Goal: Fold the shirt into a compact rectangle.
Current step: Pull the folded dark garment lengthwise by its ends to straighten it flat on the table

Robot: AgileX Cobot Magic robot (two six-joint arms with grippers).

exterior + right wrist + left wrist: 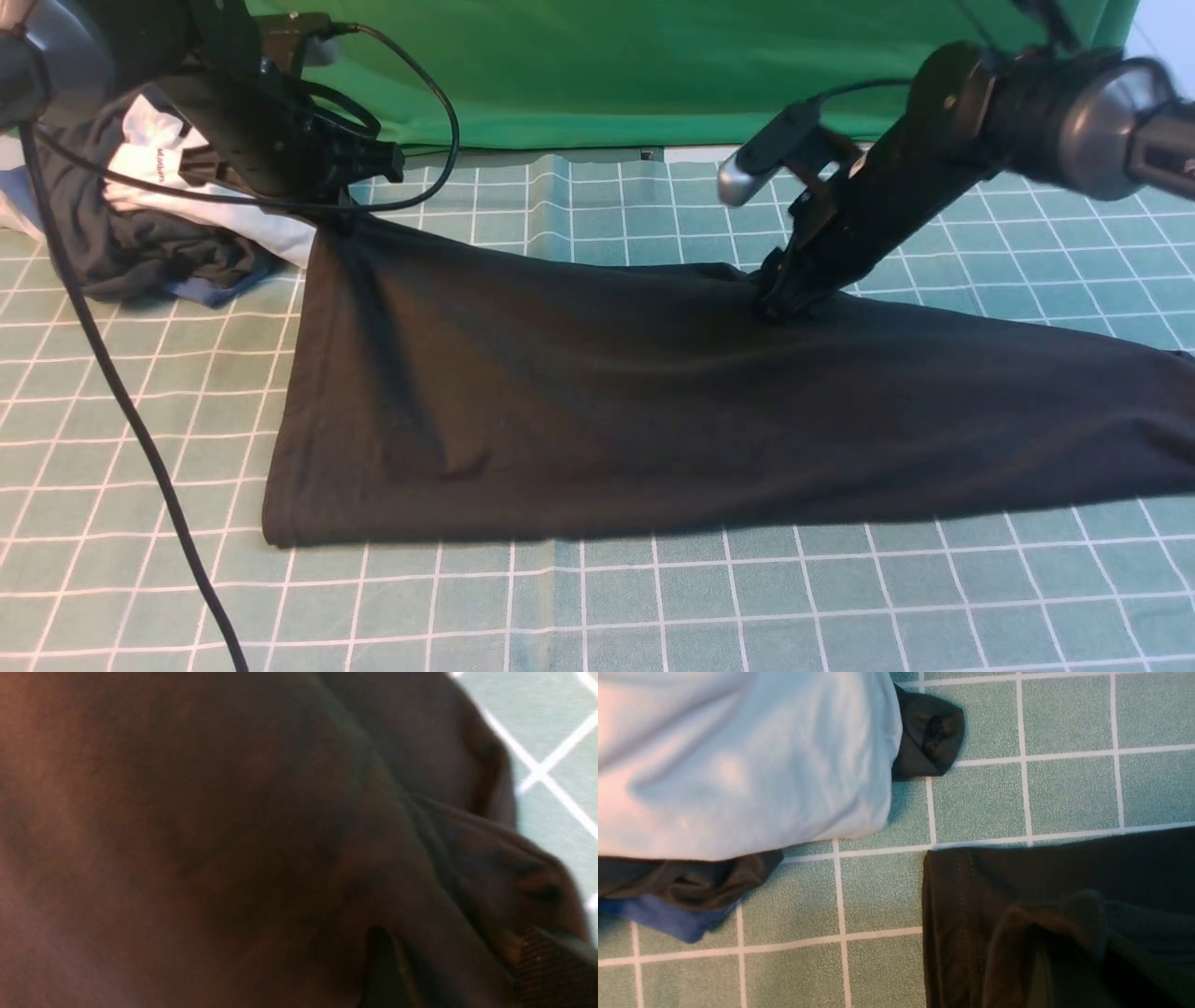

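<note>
The black shirt (653,411) lies spread across the middle of the desk (653,607), whose green surface is ruled in white squares. It shows a plain side with no print in sight. Its near edge runs flat along the desk and its right end reaches the edge of the front view. Its far left corner is drawn up into a small peak, where the left end effector (344,222) is closed on the cloth. The left wrist view shows the stitched hem and a raised fold of the fabric.

The right end effector (782,301) points down onto the far edge of the shirt, right of centre, touching it. It is parted, not yet pinching the cloth, and the right wrist view is filled with dark, blurred fabric.

Just beside the lifted corner, at the far left of the desk, a white garment (271,233), a dark grey garment (121,252) and a blue garment (219,289) are bundled together. A black cable (121,401) trails across the desk at the left.
</note>
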